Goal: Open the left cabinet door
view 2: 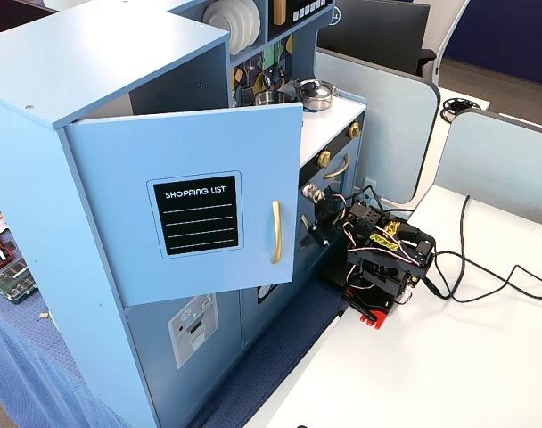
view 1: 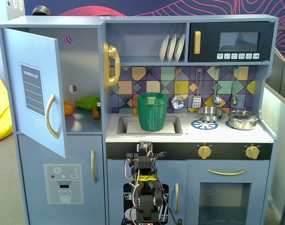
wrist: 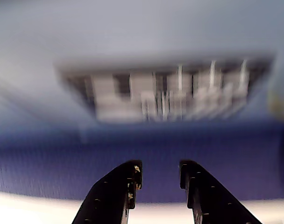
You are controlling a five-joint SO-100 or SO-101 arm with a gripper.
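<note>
A light-blue wooden toy kitchen (view 1: 147, 28) stands against a dark wall with pink wavy lines, set on a blue textured mat (view 2: 271, 357) beside a white table (view 2: 449, 357) bordered by grey office partitions.

The left cabinet door (view 1: 37, 89) is a flat, light-blue rectangular panel, swung well open on its left-hand hinges as a fixed view from the front shows it. It carries a black "SHOPPING LIST" chalkboard panel (view 2: 197, 215) with white ruled lines and a vertical curved gold handle (view 2: 275, 232). Behind it the compartment is exposed: a grey interior with an orange round item (view 1: 68, 108) and a knobbly green item (view 1: 87, 102) on the shelf (both appear to be plastic toy food).

A gold toy telephone (view 1: 110, 65) hangs on the cabinet's side wall. A green plastic pitcher (view 1: 152, 112) sits in the sink recess; metal pots (view 1: 243, 119) rest on the white counter, and white plates (view 1: 172, 47) stand on edge on the upper shelf.

The black arm (view 2: 382, 259), with exposed red and yellow wiring, is folded low in front of the kitchen's base, well apart from the open door. In the wrist view, which is heavily blurred, the tool (wrist: 159, 173) shows two black fingers parted with a clear gap between them, holding nothing.
</note>
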